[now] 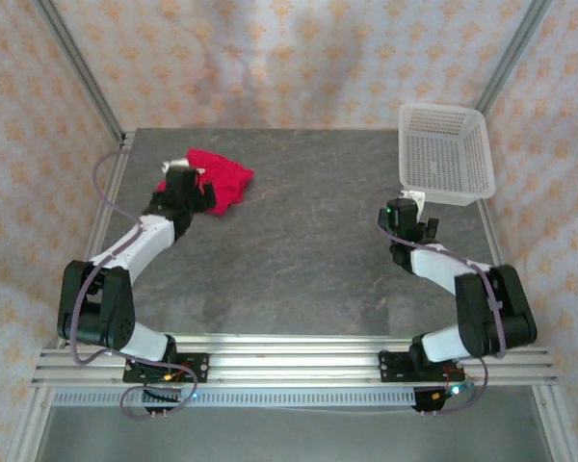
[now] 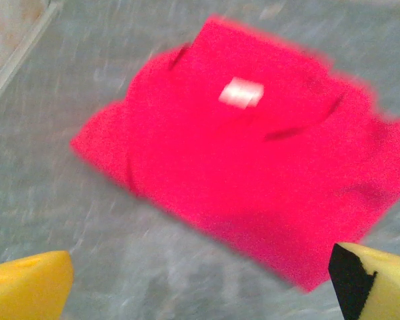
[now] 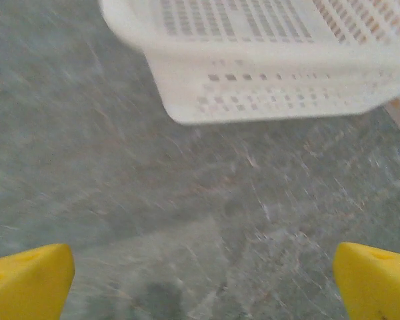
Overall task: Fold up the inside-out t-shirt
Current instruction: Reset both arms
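The inside-out t-shirt [image 1: 223,178] is a bright red folded bundle lying at the table's far left. In the left wrist view the t-shirt [image 2: 253,153] lies flat with a small white tag [image 2: 241,93] showing on top. My left gripper [image 1: 186,183] hangs over the shirt's near left edge; its yellow fingers [image 2: 27,287] stand wide apart with bare table between them, so it is open and holds nothing. My right gripper [image 1: 410,214] is at the right side, just in front of the basket, also open and empty, with its fingertips [image 3: 27,283] spread over bare table.
A white plastic mesh basket [image 1: 445,154] stands at the far right corner; the basket [image 3: 273,80] fills the top of the right wrist view. Metal frame posts rise at the back corners. Grey tabletop [image 1: 308,250] stretches between the two arms.
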You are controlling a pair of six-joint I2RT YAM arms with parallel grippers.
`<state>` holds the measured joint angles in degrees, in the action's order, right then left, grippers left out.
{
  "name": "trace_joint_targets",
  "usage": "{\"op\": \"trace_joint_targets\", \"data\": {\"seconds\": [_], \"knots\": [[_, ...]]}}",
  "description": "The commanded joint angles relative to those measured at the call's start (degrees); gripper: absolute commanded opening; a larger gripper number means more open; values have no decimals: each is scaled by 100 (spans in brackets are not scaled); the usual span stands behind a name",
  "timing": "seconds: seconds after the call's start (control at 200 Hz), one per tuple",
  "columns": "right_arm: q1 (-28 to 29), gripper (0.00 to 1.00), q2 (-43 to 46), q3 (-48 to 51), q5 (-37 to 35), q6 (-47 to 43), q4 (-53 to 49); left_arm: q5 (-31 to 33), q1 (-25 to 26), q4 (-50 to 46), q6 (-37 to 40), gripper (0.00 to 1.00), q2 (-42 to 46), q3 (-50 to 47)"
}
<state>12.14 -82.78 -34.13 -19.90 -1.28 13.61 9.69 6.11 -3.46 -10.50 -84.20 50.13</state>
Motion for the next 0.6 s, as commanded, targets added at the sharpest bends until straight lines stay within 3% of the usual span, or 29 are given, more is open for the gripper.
{"op": "trace_joint_targets", "data": {"seconds": [0.0, 0.065, 0.23, 0.345, 0.4, 0.475, 0.595], "knots": [[-103, 99, -363, 53, -662, -312, 1501, 538, 6, 1341, 423, 100, 332, -735], [-168, 99, -507, 114, -590, -412, 1854, 398, 22, 2135, 778, 100, 543, -1186], [-664, 99, -456, 394, 218, -34, 2161, 518, 12, 2404, 1361, 100, 535, -1335], [-820, 99, -409, 1167, 687, 41, 3374, 490, 13, 3072, 1386, 100, 744, -1738], [-845, 99, -739, 1515, 522, -16, 4603, 503, 13, 3218, 1375, 100, 832, -1871], [-836, 99, -427, 1342, 543, 82, 3758, 390, 8, 3275, 1400, 100, 978, -2042], [-827, 99, -559, 1325, 598, -13, 3950, 325, 20, 3356, 1399, 100, 1155, -2455]]}}
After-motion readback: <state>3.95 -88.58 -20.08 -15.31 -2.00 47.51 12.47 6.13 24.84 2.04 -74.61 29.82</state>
